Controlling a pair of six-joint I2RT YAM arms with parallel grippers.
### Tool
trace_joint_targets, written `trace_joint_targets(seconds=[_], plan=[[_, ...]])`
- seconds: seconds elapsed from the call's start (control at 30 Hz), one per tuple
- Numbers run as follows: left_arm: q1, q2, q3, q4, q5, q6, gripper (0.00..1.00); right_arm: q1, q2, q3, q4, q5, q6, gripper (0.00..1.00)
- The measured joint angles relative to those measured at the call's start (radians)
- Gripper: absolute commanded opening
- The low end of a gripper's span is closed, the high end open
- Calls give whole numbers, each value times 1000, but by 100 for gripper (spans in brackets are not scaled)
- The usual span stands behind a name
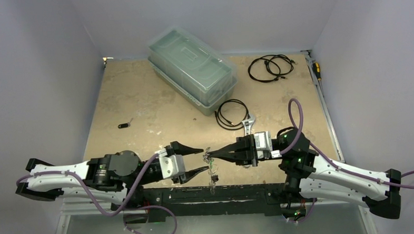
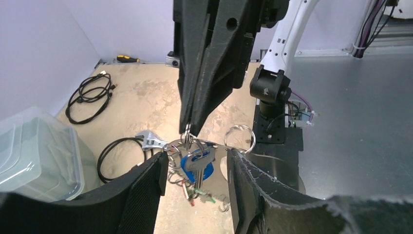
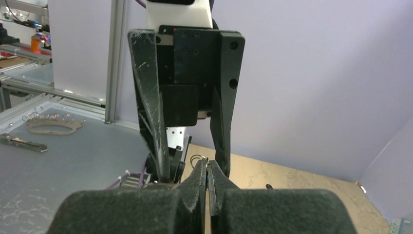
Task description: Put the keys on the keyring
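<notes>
My right gripper (image 1: 211, 157) is shut on the top of the keyring (image 2: 214, 145), a thin silvery loop held in the air above the table's near edge. Several keys hang from it, one with a blue tag (image 2: 198, 165), and red and green tags dangle lower (image 2: 197, 195). A small split ring (image 2: 239, 137) sticks out to the right. My left gripper (image 2: 196, 156) is open, one finger on each side of the hanging bunch, not touching it. In the right wrist view my shut gripper (image 3: 208, 166) faces the left gripper's spread fingers (image 3: 148, 97). A lone black-tagged key (image 1: 123, 125) lies on the table at far left.
A silvery wrench (image 1: 249, 127) lies just beyond the right gripper, beside a black coiled cable (image 1: 232, 114). A second cable (image 1: 270, 68) lies at the back right. A clear lidded plastic box (image 1: 192, 65) stands at the back centre. A screwdriver (image 1: 315, 70) lies by the right wall.
</notes>
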Motion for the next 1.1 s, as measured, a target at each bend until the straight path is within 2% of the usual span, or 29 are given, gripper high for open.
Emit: trace_joint_targets(seconds=[0.4,0.7,0.9,1.1], plan=[[0,63,1,16,-10,15,29,0,-2,0,-2,18,4,0],[0,61,7,9,-61,14,26,0,-10,0,-46,22,-1,0],[0,61,20,-12,-68,14,12,0,-21,0,-73,27,-7,0],[0,61,21,-39,-83,11,10,0,-24,0,-88,43,-10,0]])
